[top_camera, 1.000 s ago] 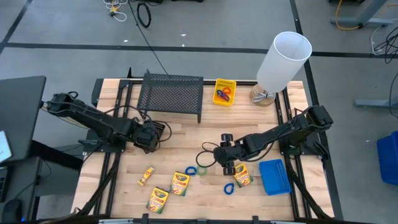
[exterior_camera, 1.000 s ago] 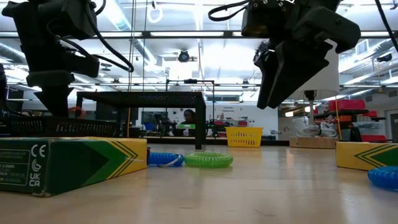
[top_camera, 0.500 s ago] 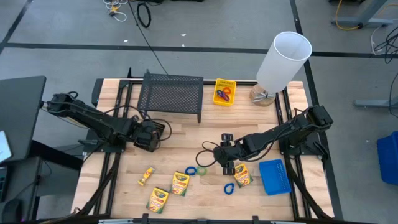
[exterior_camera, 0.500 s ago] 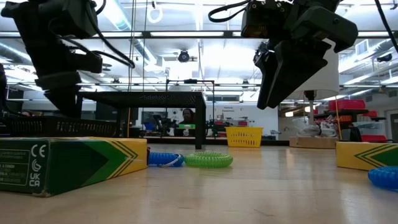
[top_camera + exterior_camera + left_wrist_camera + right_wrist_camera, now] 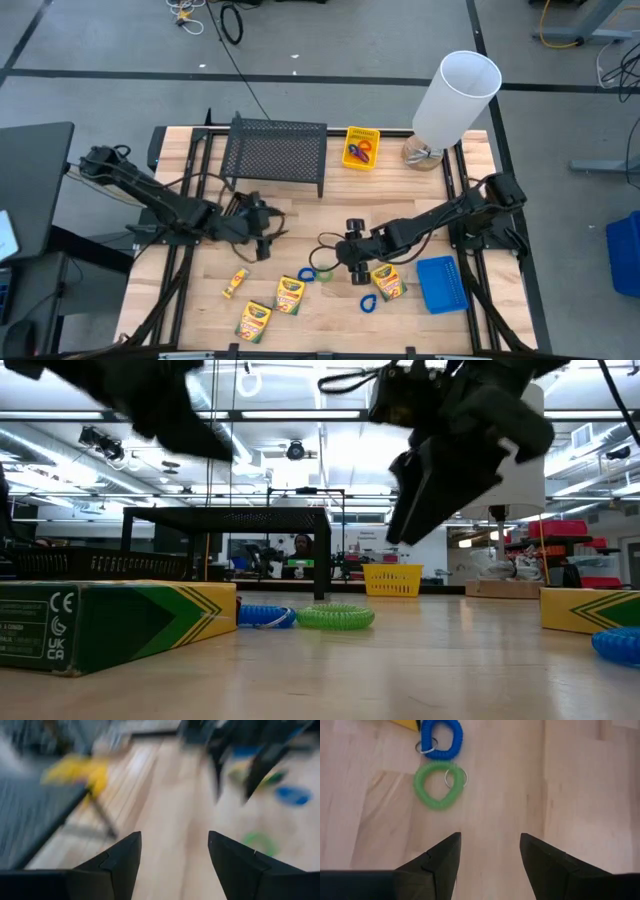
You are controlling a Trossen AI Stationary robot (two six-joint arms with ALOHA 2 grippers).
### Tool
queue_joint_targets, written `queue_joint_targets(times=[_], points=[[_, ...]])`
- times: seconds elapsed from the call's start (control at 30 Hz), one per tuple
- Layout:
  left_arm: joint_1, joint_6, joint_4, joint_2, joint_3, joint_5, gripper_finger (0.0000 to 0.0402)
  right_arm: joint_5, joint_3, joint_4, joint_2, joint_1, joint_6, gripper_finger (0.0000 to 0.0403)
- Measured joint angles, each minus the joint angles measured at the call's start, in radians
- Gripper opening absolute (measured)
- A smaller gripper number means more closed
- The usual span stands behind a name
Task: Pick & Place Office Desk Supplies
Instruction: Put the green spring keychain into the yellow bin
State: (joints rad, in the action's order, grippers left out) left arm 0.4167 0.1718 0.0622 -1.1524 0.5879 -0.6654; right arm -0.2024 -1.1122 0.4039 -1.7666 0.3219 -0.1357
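Several yellow-and-green crayon boxes (image 5: 289, 295) (image 5: 388, 281) lie flat on the near part of the table. A green loop (image 5: 323, 272) (image 5: 439, 785) and a blue loop (image 5: 306, 274) (image 5: 441, 740) lie side by side between them. My right gripper (image 5: 345, 252) (image 5: 489, 851) hovers open just right of these two loops. My left gripper (image 5: 262, 240) (image 5: 174, 854) is open with nothing between its fingers, above bare wood near the table's middle. A yellow bin (image 5: 361, 147) holding loops stands at the far edge, and a blue bin (image 5: 441, 284) at the near right.
A black wire-mesh rack (image 5: 275, 152) stands at the far left-centre, and a tall white cylinder (image 5: 455, 100) at the far right corner. Another blue loop (image 5: 368, 302) lies near the front edge. Bare wood lies between the rack and the crayon boxes.
My left gripper has swung quickly up and toward the table's right; its wrist view is blurred by the motion. My right gripper has shifted a little toward the table's left, closer to the green loop.
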Motion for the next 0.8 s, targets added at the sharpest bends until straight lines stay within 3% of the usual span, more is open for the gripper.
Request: queue_joint_targets(times=[0.2, 0.43, 0.6, 0.8], points=[[0.063, -0.209, 0.263, -0.031, 0.001, 0.012, 0.0234, 0.045, 0.0, -0.097, -0.059, -0.022, 0.05, 0.0213], [0.045, -0.369, 0.516, -0.192, 0.001, 0.048, 0.0234, 0.18, 0.0, -0.159, -0.094, -0.08, 0.087, 0.0213], [0.012, -0.437, 0.609, -0.256, 0.0, 0.084, 0.0234, 0.258, 0.0, -0.205, -0.102, -0.102, 0.103, 0.0213], [-0.012, -0.481, 0.657, -0.295, -0.002, 0.127, 0.0234, 0.274, 0.0, -0.279, -0.131, -0.094, 0.107, 0.0213]])
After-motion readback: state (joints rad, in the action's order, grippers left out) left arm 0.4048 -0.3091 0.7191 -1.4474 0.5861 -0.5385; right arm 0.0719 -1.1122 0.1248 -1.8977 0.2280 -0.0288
